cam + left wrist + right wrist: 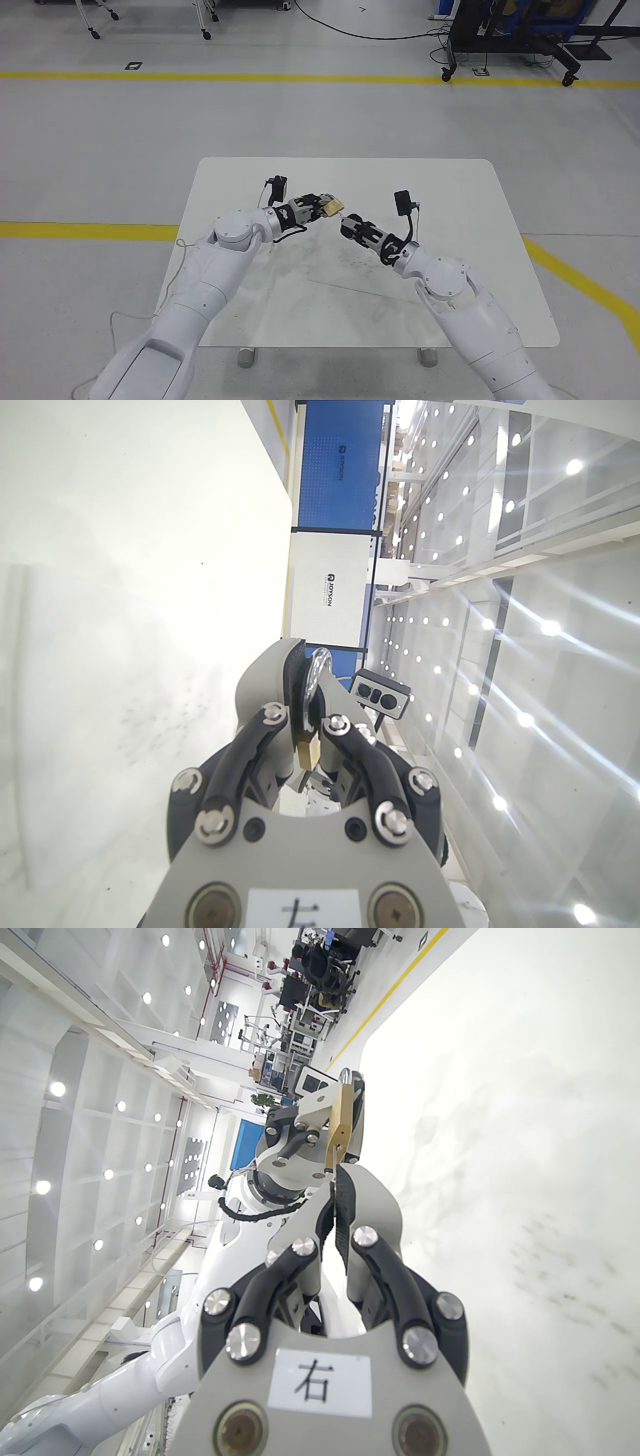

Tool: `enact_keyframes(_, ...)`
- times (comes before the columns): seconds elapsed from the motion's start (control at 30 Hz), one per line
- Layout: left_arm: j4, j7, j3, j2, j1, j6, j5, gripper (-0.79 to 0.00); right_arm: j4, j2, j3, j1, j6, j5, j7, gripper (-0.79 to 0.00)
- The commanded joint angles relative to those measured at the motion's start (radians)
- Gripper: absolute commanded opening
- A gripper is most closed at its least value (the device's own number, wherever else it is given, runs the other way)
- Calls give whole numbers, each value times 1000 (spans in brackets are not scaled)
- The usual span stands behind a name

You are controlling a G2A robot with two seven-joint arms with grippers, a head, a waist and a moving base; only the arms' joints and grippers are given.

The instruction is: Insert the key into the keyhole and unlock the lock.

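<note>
white arms (198, 295), grey left tool (307, 680), silver screws (212, 825)

Left pincer (322, 207) closed, right pincer (349, 221) closed, tips meeting above table centre

"Where's the padlock (341, 1115)?"

"Held off the table (450, 200), over its middle and rather nearer the far edge. It's brass with a silver shackle (320, 661), pinched in the left gripper (309, 695)."

"And the key (331, 1162)?"

"It's thin and silver, its head clamped in the right gripper (336, 1193). The blade lines up with the padlock, tip at its bottom face. How deep it sits, I can't tell."
</note>
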Motion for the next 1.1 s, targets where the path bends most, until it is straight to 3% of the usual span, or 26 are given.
enact_keyframes(0.0, -1, -3, -1, 0, 1, -1, 0, -785, 3, -1, -4, 5, 6, -2, 3, -785)
enact_keyframes(0.37, -1, -9, -8, 1, 0, -5, 8, -785, 8, -2, -10, 14, 16, -12, 24, -785)
enact_keyframes(0.87, -28, -104, -25, 18, 3, -63, 64, -785, -47, 28, 61, -8, 15, -13, 235, -785)
enact_keyframes(1.07, -44, -115, -25, 22, 10, -65, 77, -785, -42, 30, 68, 0, 24, -5, 242, -785)
